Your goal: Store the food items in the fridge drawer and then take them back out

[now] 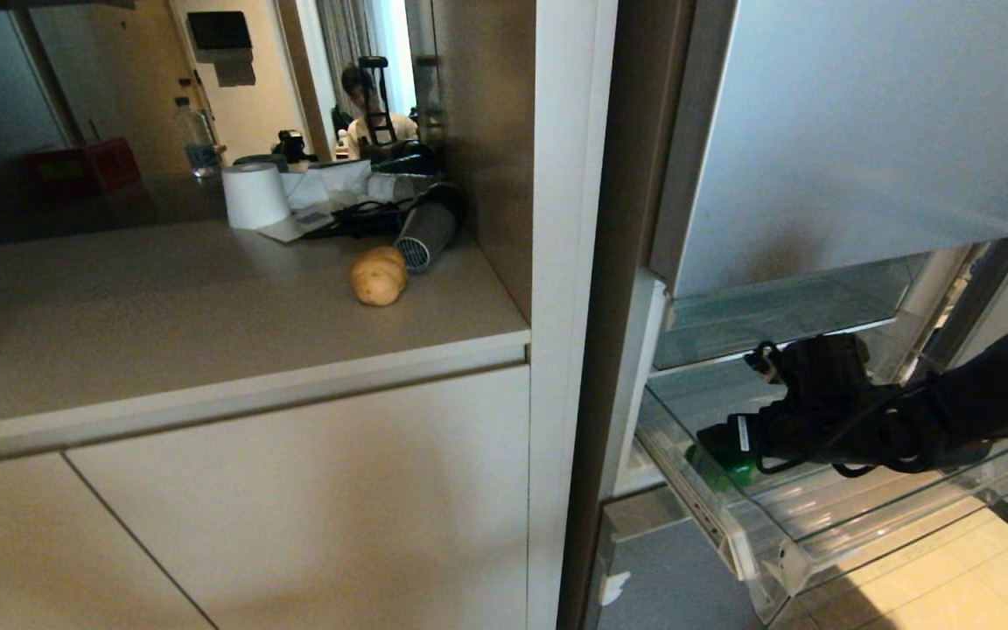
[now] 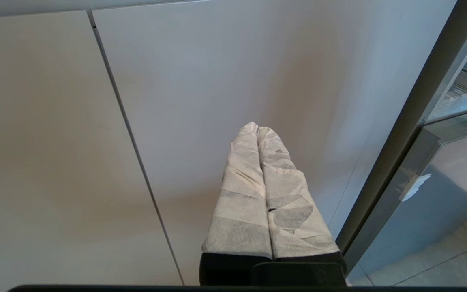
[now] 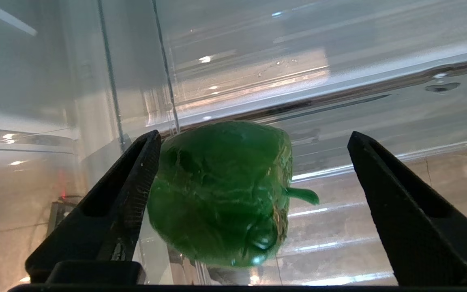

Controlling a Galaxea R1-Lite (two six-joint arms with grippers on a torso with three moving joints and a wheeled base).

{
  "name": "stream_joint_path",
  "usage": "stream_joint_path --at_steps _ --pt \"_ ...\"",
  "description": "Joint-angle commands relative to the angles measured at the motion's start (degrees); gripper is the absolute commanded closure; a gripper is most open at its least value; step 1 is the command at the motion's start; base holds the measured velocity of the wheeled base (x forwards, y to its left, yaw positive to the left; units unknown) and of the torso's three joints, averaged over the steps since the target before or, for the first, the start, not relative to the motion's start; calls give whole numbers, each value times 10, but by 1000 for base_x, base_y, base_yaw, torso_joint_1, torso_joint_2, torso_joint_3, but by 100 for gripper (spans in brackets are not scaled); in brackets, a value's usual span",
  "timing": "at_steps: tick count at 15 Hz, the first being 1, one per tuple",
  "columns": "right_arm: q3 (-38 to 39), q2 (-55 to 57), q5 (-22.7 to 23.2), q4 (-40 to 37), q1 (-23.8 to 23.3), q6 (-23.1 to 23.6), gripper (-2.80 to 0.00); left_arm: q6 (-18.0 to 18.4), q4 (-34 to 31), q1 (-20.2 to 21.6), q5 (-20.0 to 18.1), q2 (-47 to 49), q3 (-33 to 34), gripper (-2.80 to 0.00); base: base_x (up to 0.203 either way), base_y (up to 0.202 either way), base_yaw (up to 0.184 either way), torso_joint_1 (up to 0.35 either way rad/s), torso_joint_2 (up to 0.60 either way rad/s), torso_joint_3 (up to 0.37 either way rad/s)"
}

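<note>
Releasing bell pepper [image 3: 221, 194] into fridge drawer [image 1: 863, 534]

A long tan counter [image 1: 163, 332] sits on the left. On it lies a brown potato [image 1: 378, 276], out near the middle. Just behind the potato, almost touching, lies a grey hair dryer [image 1: 425, 236] on its side. A white paper roll [image 1: 255, 195] stands up a bit farther back, with some papers and a black cord beside it. On the right, a clear fridge drawer [image 1: 819, 516] is pulled out. A green pepper [image 3: 221, 192] lies inside it, near one end wall.
</note>
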State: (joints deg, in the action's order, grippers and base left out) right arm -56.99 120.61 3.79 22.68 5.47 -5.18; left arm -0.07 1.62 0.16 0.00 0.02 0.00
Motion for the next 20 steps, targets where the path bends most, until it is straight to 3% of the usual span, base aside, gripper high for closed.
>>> stream_joint_path --at_steps 1,14,20 --pt "-2 9 1 0 1 1 -280 0 0 0 0 1 6 0 0 0 0 0 0 0" --pt "-11 40 -1 -2 6 3 -280 0 0 0 0 0 6 0 0 0 0 0 0 0" --pt "-8 25 -11 -1 -19 22 -280 0 0 0 0 1 6 0 0 0 0 0 0 0"
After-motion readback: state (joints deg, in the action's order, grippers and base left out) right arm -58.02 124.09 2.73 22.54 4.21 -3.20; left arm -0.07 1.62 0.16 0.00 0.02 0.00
